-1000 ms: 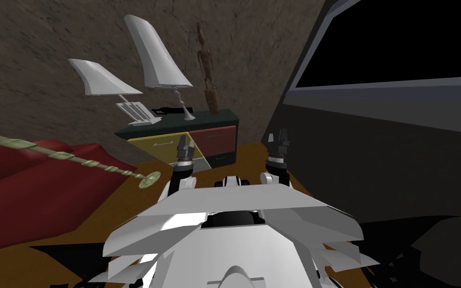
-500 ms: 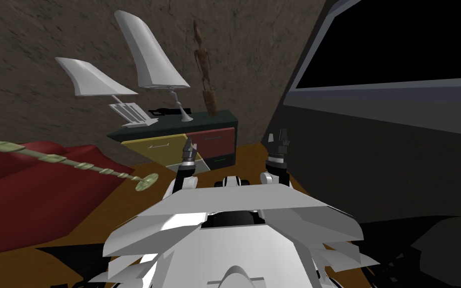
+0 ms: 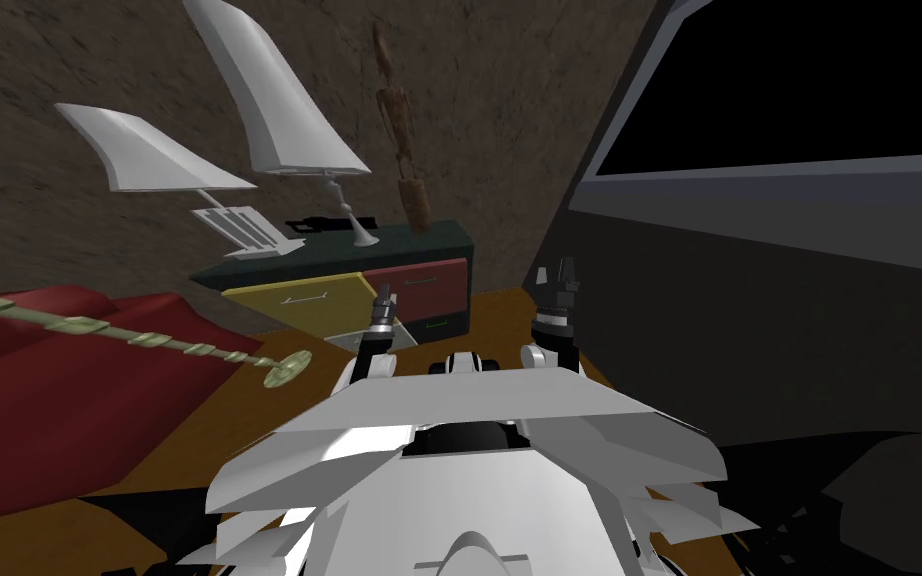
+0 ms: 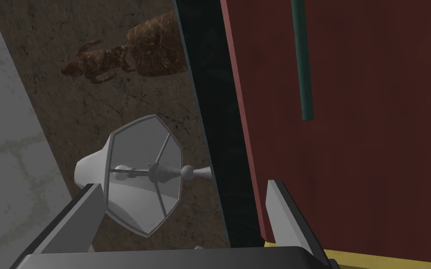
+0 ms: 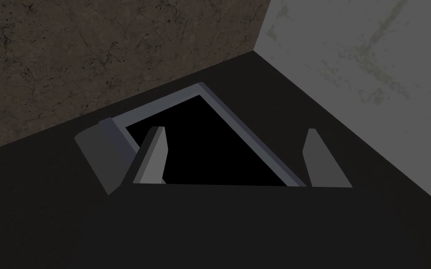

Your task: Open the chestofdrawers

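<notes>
The chest (image 3: 429, 238) is being shown against the brown wall (image 3: 69, 70), yellow drawer (image 3: 299, 298) shut. The left hand (image 3: 383, 298) is being held open and empty at the red drawer (image 3: 421, 280); the right hand (image 3: 556, 272) is open and empty too, but by the dark wall.

Dim overall; right wall (image 3: 799, 330) nearly black, lampshades (image 3: 279, 110) brightest (wide-lens stretch toward corners), hard black shadows on near floor (image 3: 229, 430)

**No writing to read**

You have no text, label, brand, number or sign to read here. The chest of drawers (image 3: 449, 240) shows you a plain red drawer front (image 4: 373, 140) and a plain yellow drawer front (image 3: 299, 298). The tall lamp shade (image 3: 279, 100) on top of it is unmarked white.
</notes>
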{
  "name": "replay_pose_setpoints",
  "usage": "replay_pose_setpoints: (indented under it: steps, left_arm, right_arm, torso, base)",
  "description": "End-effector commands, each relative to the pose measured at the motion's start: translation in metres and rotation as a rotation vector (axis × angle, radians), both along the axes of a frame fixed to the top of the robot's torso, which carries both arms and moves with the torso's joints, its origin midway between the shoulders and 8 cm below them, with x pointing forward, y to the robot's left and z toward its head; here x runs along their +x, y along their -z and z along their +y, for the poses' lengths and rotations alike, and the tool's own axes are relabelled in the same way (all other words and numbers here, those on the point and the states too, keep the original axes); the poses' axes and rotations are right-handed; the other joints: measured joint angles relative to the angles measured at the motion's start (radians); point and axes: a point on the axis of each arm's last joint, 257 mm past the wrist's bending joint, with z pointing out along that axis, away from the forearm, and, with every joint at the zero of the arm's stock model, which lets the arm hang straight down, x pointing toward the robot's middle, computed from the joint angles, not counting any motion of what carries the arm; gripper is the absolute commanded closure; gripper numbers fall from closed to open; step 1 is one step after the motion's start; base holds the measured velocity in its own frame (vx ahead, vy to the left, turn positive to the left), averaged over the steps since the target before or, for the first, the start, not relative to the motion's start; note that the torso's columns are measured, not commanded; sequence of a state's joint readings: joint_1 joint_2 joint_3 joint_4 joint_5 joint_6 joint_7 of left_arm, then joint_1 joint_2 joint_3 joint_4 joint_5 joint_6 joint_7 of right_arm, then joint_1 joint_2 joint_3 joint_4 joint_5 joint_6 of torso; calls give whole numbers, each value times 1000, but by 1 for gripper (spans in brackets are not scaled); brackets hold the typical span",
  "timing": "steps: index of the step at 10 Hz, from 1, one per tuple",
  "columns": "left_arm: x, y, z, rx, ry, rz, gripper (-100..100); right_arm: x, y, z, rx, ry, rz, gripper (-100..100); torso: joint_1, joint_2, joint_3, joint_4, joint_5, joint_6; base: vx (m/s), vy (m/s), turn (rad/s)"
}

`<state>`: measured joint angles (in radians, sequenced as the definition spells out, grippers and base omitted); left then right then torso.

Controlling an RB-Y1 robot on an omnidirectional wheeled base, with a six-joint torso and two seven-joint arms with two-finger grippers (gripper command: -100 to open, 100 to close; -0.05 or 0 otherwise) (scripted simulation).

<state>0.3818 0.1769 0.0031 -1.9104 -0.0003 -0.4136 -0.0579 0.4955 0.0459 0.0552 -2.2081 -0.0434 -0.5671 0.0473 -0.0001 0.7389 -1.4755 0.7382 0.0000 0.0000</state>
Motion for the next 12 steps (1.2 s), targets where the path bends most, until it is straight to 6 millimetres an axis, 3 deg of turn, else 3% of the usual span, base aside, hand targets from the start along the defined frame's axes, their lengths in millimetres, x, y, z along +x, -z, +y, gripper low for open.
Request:
replay_pose_setpoints:
  steps: [1, 7, 12]
  left_arm:
    - [7, 19, 7, -3, -14, 43, -100]
    - [20, 70, 10, -69, -58, 142, -100]
    - [24, 88, -7, -196, -92, 163, -100]
  right_arm:
    - [0, 0, 0, 0, 0, 0, 0]
    - [0, 0, 0, 0, 0, 0, 0]
    - [0, 0, 0, 0, 0, 0, 0]
  torso:
    - [1, 0, 0, 0, 0, 0]
    - [0, -1, -1, 0, 0, 0]
    - [1, 0, 0, 0, 0, 0]
  base:
    - [63, -17, 0]
    - [78, -40, 2]
    - [36, -16, 1]
